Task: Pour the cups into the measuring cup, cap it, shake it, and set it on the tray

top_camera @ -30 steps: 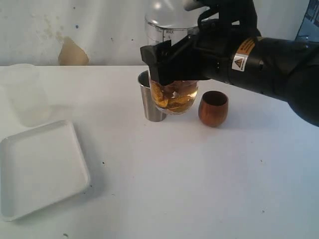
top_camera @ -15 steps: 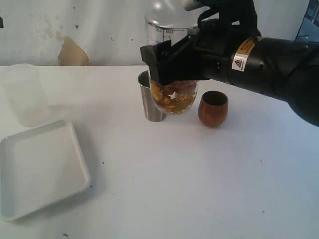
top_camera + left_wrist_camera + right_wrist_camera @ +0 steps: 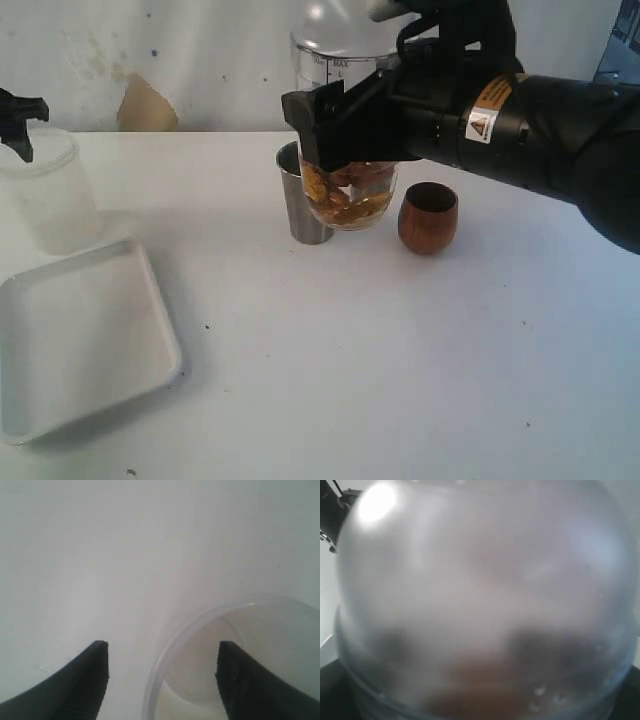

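- the right gripper (image 3: 345,135) was clamped round the measuring cup (image 3: 350,198), near the middle of the table (image 3: 400,350).
- the cup held amber-brown contents under a clear domed lid (image 3: 330,25).
- the steel tumbler (image 3: 292,205) stood at its 9 o'clock, partly hidden behind it.
- the wooden cup (image 3: 428,217) stood apart at its 3 o'clock.
- the left gripper (image 3: 162,680) was part open over the frosted cup (image 3: 50,205), at the table's 10 o'clock.
- the tray (image 3: 80,340) lay at the table's 8 o'clock.
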Robot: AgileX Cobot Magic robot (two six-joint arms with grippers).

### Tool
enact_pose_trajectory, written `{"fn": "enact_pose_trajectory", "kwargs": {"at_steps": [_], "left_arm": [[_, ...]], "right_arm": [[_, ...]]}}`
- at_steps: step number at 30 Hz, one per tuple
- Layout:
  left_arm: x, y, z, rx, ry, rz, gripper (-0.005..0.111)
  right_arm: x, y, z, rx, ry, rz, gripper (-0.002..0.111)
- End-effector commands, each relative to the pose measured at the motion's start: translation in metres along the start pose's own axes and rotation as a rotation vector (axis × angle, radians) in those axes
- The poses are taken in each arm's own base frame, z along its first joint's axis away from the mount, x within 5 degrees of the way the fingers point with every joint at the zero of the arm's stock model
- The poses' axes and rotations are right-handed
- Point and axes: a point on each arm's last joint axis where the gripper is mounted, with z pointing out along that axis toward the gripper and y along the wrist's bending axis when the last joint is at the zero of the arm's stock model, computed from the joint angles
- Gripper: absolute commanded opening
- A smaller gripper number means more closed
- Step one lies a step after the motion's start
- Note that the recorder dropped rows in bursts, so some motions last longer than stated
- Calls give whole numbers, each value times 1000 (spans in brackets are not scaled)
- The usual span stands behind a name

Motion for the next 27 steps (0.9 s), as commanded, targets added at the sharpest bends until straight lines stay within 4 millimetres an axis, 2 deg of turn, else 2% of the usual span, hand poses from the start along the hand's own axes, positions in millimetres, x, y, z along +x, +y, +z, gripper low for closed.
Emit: {"fn": "enact_pose_trajectory", "kwargs": {"at_steps": [1, 4, 8, 9, 12, 16, 20, 23, 27], "left_arm": [[2, -7, 18, 56, 17, 36, 60], [3, -6, 22, 53, 34, 38, 44], [3, -5, 21, 45, 37, 67, 3], [3, -6, 20, 46, 40, 88, 0], [2, -7, 14, 51, 43, 91, 0], [-4, -19, -9, 67, 23, 128, 0], [-8, -42, -43, 131, 8, 177, 0], [-2, -60, -60, 179, 48, 230, 0], [7, -83, -69, 207, 64, 316, 0]], "right_arm": [[-13, 1, -3, -12, -93, -3, 0], [-13, 1, -3, -12, -93, -3, 0], [-13, 1, -3, -12, -93, -3, 0], [-13, 1, -3, -12, -93, -3, 0], [-13, 1, -3, -12, -93, -3, 0], [-13, 1, -3, -12, -93, -3, 0], [-13, 1, -3, -12, -93, -3, 0], [-13, 1, -3, -12, -93, -3, 0], [-13, 1, -3, -12, -93, -3, 0]]}}
